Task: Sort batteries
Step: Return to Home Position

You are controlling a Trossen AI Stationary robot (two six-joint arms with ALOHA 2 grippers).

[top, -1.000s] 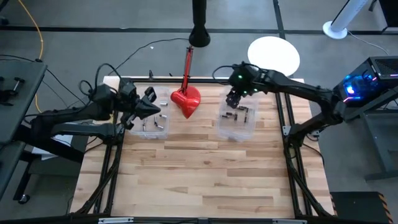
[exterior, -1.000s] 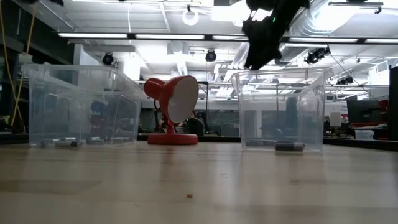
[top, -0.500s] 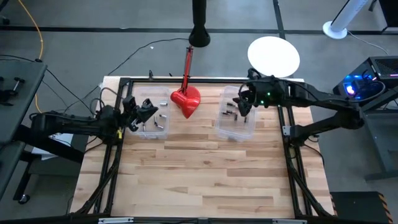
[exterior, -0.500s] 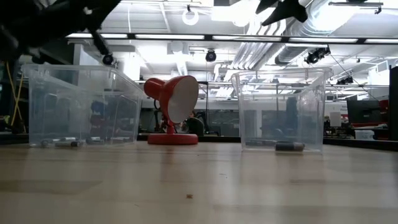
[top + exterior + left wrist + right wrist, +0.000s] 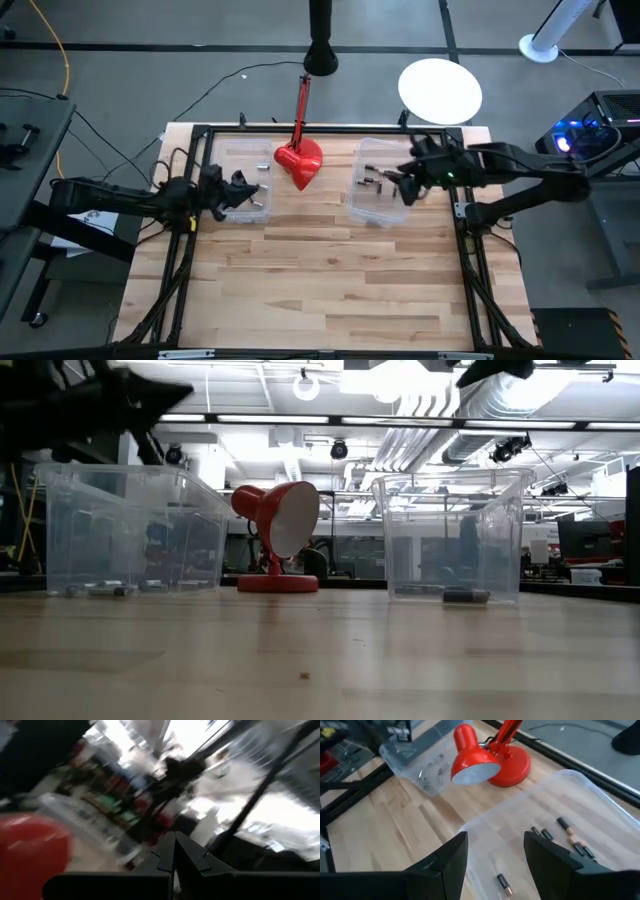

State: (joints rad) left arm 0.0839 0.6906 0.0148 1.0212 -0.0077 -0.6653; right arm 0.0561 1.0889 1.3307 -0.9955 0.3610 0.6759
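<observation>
Silvery batteries (image 5: 252, 196): several tiny metallic cylinders, all lying flat on the floor of the left bin (image 5: 130, 530), at 10 o'clock from table centre. They are scattered at mixed angles, and one sits apart toward the bin's 1 o'clock corner. In the low view they read as a low row along the bin floor.

Dark batteries (image 5: 547, 835): black bodies with copper-coloured ends, lying flat in the right bin (image 5: 376, 212), at 1 o'clock from table centre. About four lie close together, not aligned. The lone dark battery (image 5: 504, 885) lies apart from that group on the same floor. Exact counts in either bin can't be told.
</observation>
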